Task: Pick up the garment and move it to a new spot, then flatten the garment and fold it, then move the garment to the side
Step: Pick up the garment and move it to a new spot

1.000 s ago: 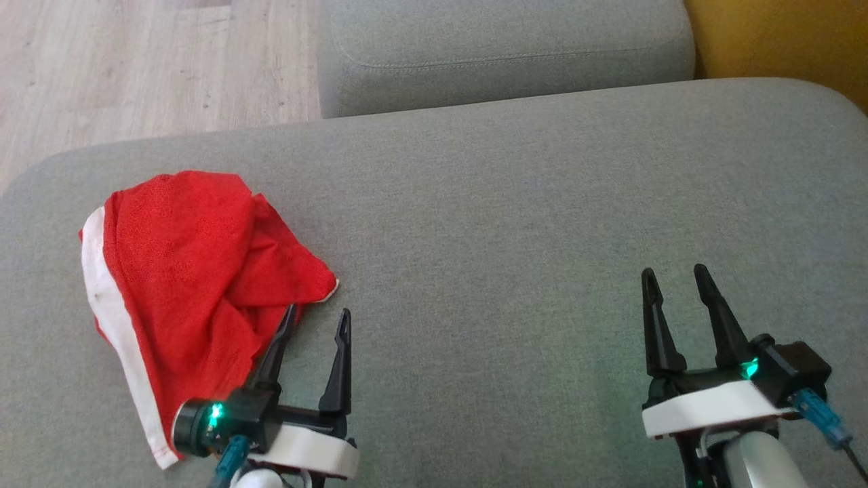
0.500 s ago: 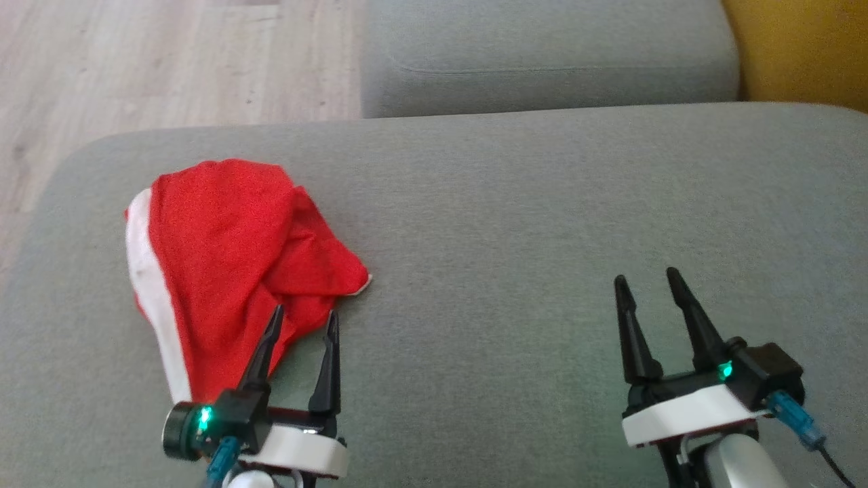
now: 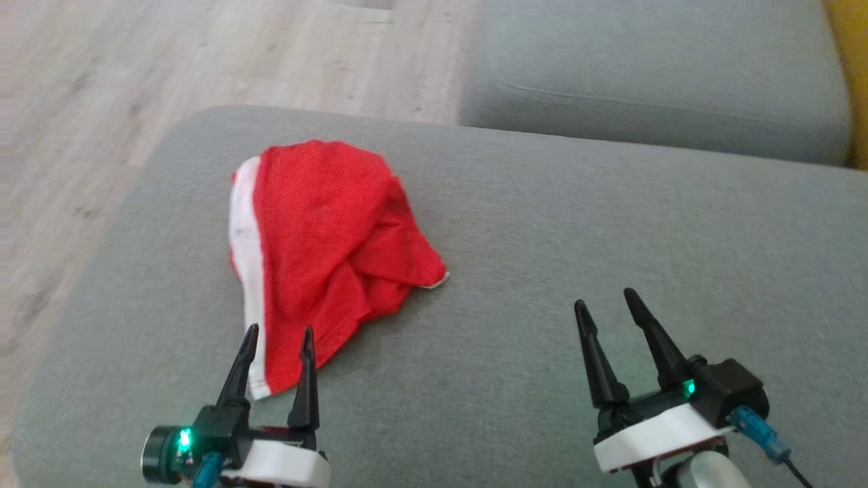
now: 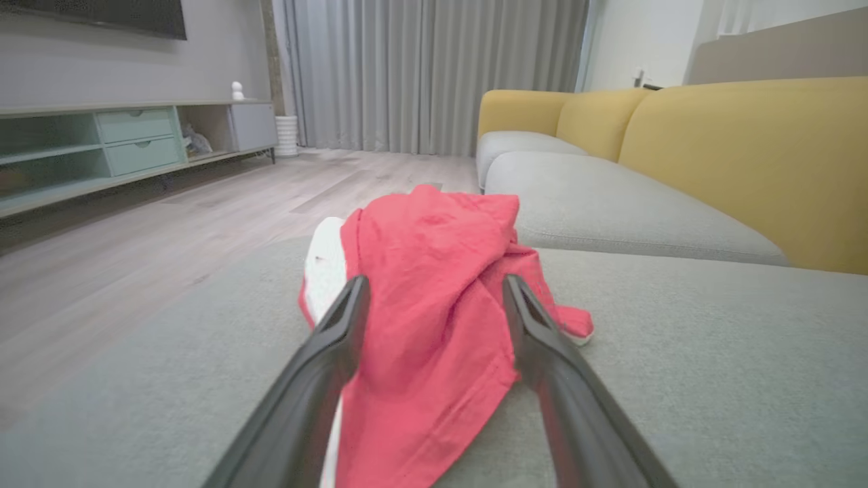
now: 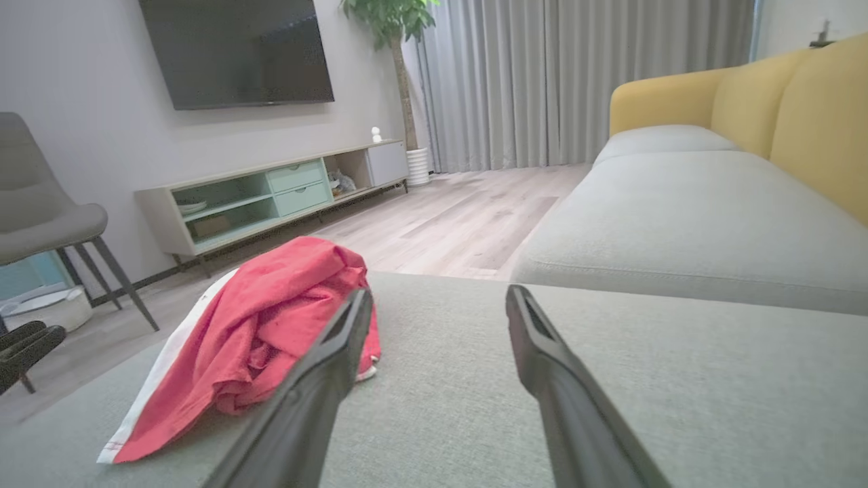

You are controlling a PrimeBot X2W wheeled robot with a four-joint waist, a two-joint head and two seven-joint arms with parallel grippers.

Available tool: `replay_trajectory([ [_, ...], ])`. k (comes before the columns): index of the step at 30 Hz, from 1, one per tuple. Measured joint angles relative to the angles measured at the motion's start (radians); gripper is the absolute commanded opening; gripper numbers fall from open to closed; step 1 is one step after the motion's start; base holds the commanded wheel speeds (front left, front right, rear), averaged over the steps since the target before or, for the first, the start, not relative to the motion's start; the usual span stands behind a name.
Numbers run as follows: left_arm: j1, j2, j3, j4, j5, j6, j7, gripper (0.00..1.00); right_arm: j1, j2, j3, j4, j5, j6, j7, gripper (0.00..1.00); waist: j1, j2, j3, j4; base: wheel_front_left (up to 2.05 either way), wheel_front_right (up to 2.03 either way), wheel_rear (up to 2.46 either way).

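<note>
Red cloth with a white band along one edge: the garment lies in a crumpled heap on the grey sofa cushion. It is toward the cushion's left end, near the rounded edge where the wooden floor begins. It is bunched and folded over itself, so I judge that even the first step, the picking up, is not yet done.

The left gripper is low over the cushion at the near end of the garment, its two dark fingers spread wide and holding nothing. Seen from the head, its tips stand on either side of the narrow near corner with the white band. Whether they touch the cloth I cannot tell. I think it is placed so because this corner is the nearest piece to pinch. The right gripper is equally wide open and empty, well apart from the garment over bare cushion.

Beyond the cushion is a second grey seat with a yellow backrest. Across the room are a low cabinet and a chair. Nothing lies between the grippers and the garment. The only risk I see is the near edge: cloth pushed leftward could slide to the floor.
</note>
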Motion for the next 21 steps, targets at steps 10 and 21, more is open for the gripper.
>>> replay_trajectory([
  [10, 0.017, 0.000, 0.023, 0.001, 0.009, -0.002, 0.000, 1.00, 0.015, 0.000, 0.038, 0.005, 0.004, 0.000, 0.000, 1.00, 0.0000, 0.0000, -0.021, 0.116, 0.00, 0.00, 0.00],
  [21, 0.031, 0.000, 0.041, -0.001, 0.015, -0.002, 0.000, 1.00, 0.015, 0.000, 0.056, 0.008, 0.010, 0.000, 0.000, 1.00, 0.0000, 0.0000, -0.010, 0.114, 0.00, 0.00, 0.00],
])
